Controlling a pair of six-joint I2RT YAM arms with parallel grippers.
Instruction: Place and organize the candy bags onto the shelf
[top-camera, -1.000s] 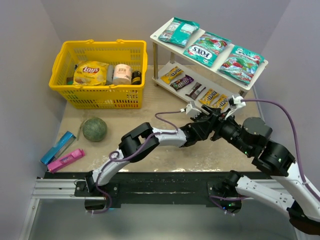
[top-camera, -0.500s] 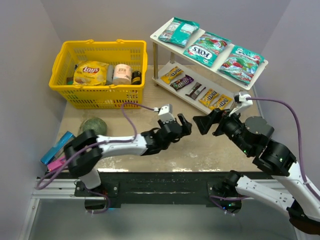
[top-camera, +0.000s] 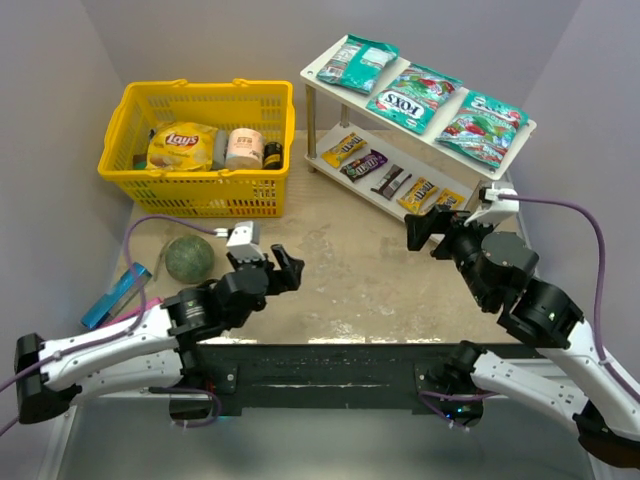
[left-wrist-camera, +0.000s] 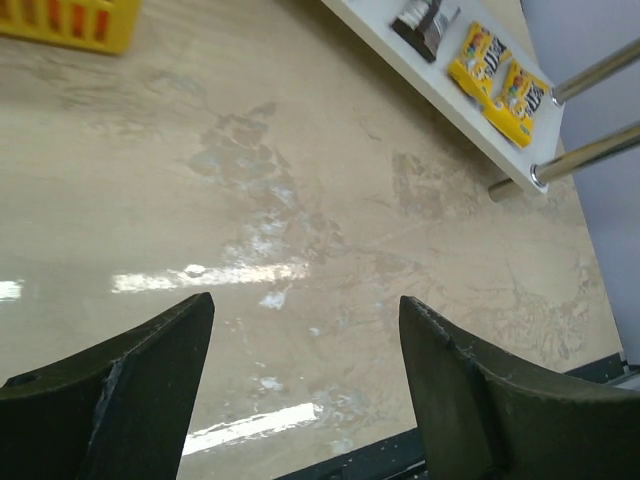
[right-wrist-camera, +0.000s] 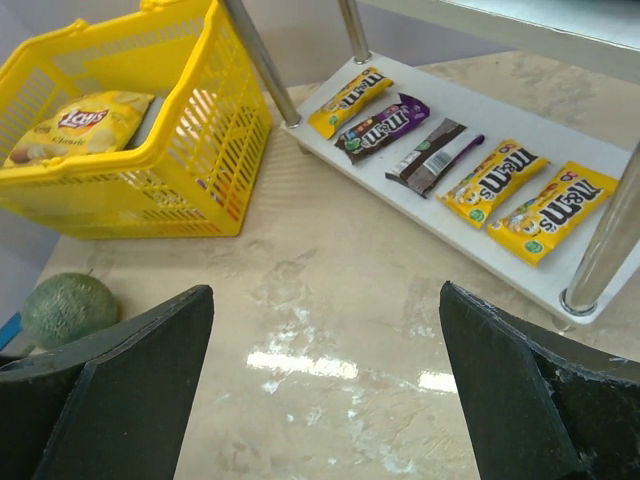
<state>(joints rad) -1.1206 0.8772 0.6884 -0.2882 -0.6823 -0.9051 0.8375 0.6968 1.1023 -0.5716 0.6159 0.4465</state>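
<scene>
The white two-tier shelf (top-camera: 318, 72) stands at the back right. Three teal candy bags (top-camera: 413, 97) lie side by side on its top board. On the lower board (right-wrist-camera: 470, 225) lie a yellow packet (right-wrist-camera: 350, 100), a purple one (right-wrist-camera: 383, 127), a brown one (right-wrist-camera: 432, 155) and two more yellow ones (right-wrist-camera: 495, 180). My left gripper (top-camera: 283, 270) is open and empty over the bare table, left of centre; its wrist view (left-wrist-camera: 305, 305) shows the shelf's near end. My right gripper (top-camera: 428, 232) is open and empty, just in front of the lower board.
A yellow basket (top-camera: 205, 190) at the back left holds a Lay's bag (top-camera: 181, 146) and a jar (top-camera: 243, 148). A green ball (top-camera: 189, 258), a flat blue packet (top-camera: 117, 295) and a pink object (top-camera: 132, 320) lie at the left. A shelf leg (right-wrist-camera: 610, 245) stands near my right gripper.
My left arm has drawn back from in front of the shelf to the left of the table. My right gripper has shifted slightly right and back. Both stay open.
</scene>
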